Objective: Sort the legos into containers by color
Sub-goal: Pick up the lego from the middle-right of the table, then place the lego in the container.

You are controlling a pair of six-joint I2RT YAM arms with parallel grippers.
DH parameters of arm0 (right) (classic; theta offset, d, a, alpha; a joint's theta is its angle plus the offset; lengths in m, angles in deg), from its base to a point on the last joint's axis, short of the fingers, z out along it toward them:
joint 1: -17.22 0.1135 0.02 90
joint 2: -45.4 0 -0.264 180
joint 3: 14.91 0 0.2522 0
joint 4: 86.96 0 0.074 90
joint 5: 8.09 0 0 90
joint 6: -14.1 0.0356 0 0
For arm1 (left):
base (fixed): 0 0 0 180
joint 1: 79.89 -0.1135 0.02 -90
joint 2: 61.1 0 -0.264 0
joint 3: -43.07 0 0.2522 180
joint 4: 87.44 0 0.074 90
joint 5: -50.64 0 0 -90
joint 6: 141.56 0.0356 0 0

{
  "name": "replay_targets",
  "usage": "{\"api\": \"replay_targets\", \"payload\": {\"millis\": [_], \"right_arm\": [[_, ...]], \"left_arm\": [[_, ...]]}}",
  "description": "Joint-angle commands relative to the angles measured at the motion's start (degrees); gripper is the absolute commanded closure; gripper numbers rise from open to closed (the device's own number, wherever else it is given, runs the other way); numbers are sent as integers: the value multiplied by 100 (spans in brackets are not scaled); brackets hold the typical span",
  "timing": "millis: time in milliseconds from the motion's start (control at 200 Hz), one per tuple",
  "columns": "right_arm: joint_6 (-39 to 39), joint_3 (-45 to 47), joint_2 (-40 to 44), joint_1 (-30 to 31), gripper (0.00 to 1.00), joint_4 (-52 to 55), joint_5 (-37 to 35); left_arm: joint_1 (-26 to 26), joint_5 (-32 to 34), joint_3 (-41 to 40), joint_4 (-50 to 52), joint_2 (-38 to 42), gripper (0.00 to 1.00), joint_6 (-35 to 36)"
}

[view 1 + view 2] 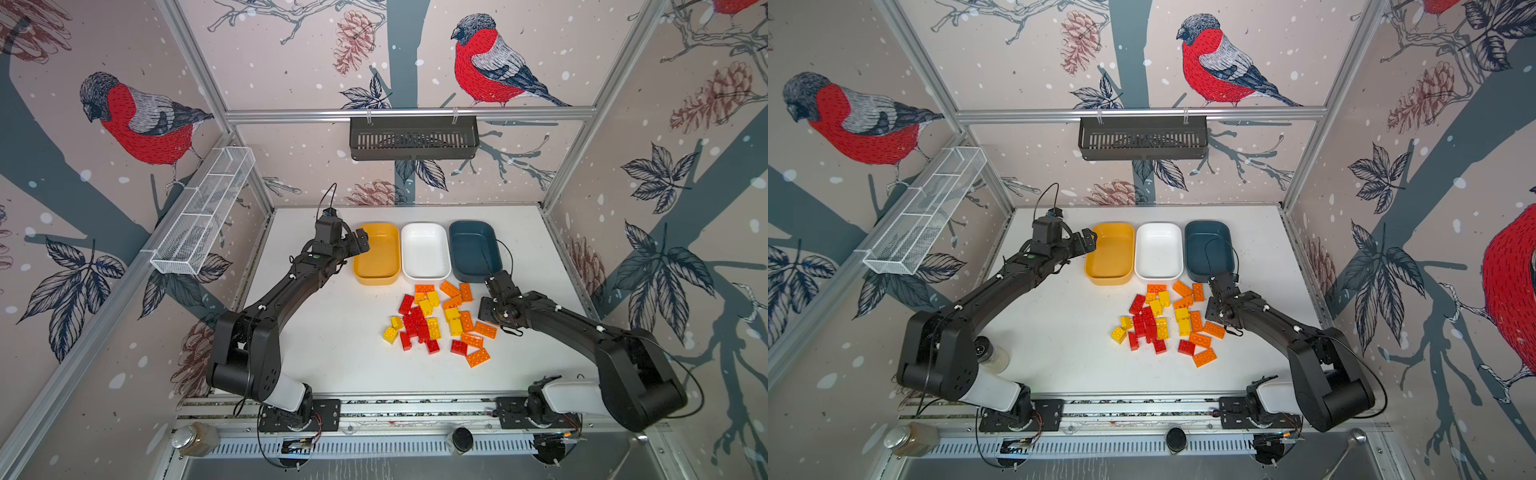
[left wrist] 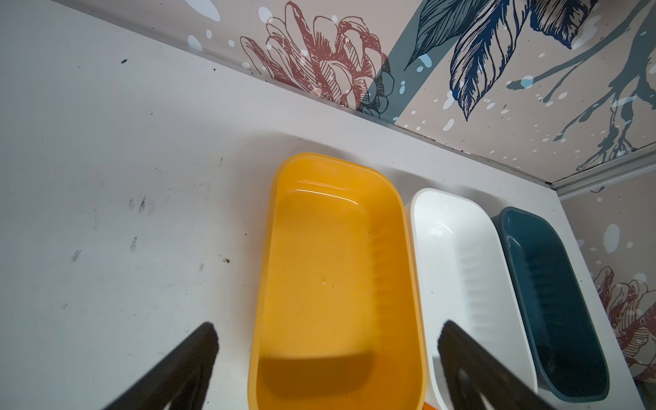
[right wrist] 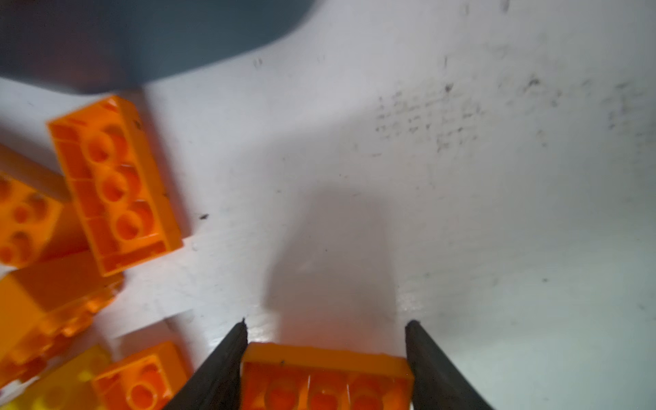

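Right gripper half-wide, tight on orange lego; left gripper wide apart at edge of yellow-orange tray.

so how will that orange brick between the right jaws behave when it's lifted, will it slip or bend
Probably rigid: the orange brick looks like hard moulded plastic. Likely light, as its visible face seems hollow and ribbed. It could slip or pivot, since the right gripper's jaws press only its two smooth ends.
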Motion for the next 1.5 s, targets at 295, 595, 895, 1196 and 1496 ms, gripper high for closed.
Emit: {"api": "replay_targets", "payload": {"millis": [295, 595, 895, 1196, 1496], "right_arm": [[-520, -797, 194, -313, 44, -726, 114], [-1082, -2286, -1255, -565, 37, -1271, -114], [-1274, -2678, -1467, -418, 13, -1521, -270], [-1122, -595, 710, -268, 1, -1935, -398], [-393, 920, 2383, 159, 3, -1149, 1577]], "left_arm": [[319, 242, 109, -11, 21, 3, 275], [1214, 536, -6, 382, 150, 3, 491], [1775, 274, -540, 662, 405, 3, 327], [1817, 117, -806, 522, 343, 3, 121], [1823, 36, -643, 249, -43, 3, -24]]}}
